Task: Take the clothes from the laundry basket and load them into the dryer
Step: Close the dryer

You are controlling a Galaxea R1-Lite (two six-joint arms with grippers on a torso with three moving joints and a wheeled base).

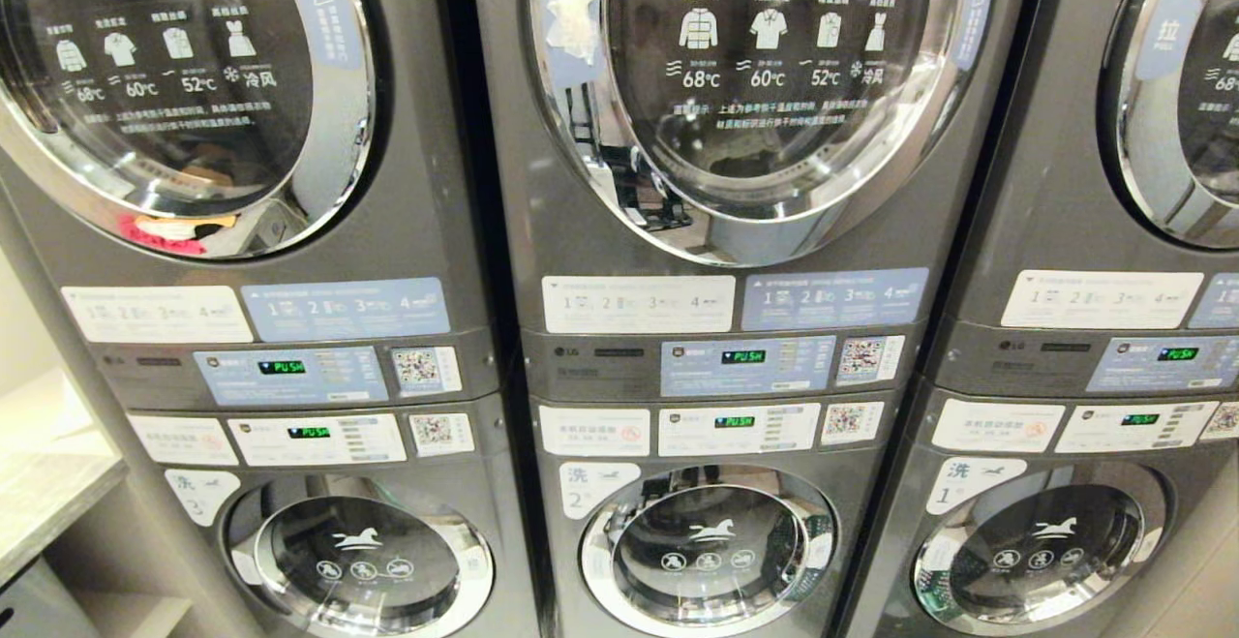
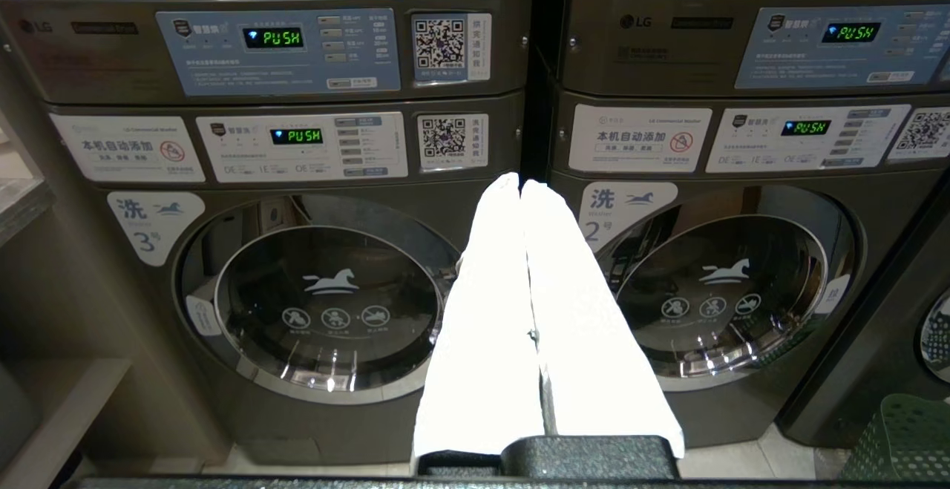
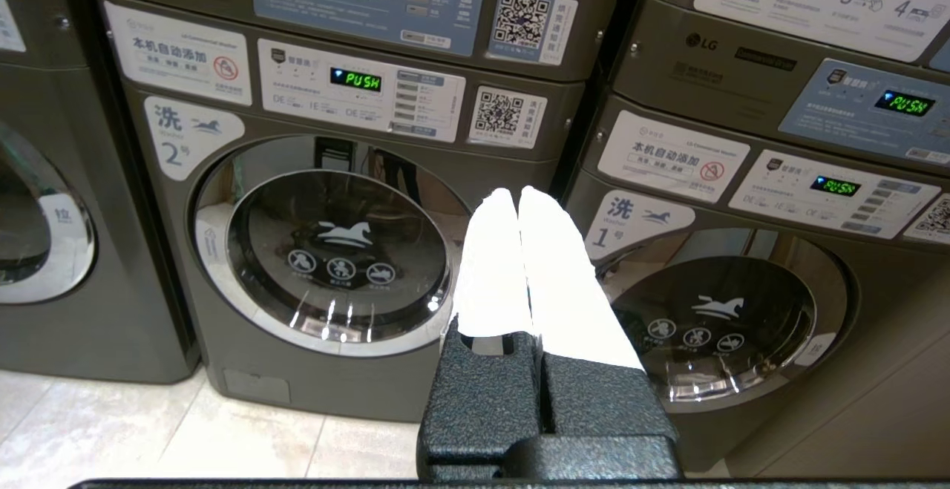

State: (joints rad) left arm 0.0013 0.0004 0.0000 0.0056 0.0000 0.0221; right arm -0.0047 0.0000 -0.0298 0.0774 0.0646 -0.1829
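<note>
Three stacked machines stand side by side before me, each dryer (image 1: 745, 86) above a washer (image 1: 707, 546), a basket (image 2: 902, 437) on the floor rightward.

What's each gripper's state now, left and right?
Left gripper: shut, holding nothing.
Right gripper: shut, holding nothing.

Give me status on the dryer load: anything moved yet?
Nothing looks done: the middle dryer door is closed, no clothes visible being handled. In hand: nothing; left gripper and right gripper are both shut and empty, facing the washers. Left: everything. The green laundry basket sits at floor level, untouched.
</note>
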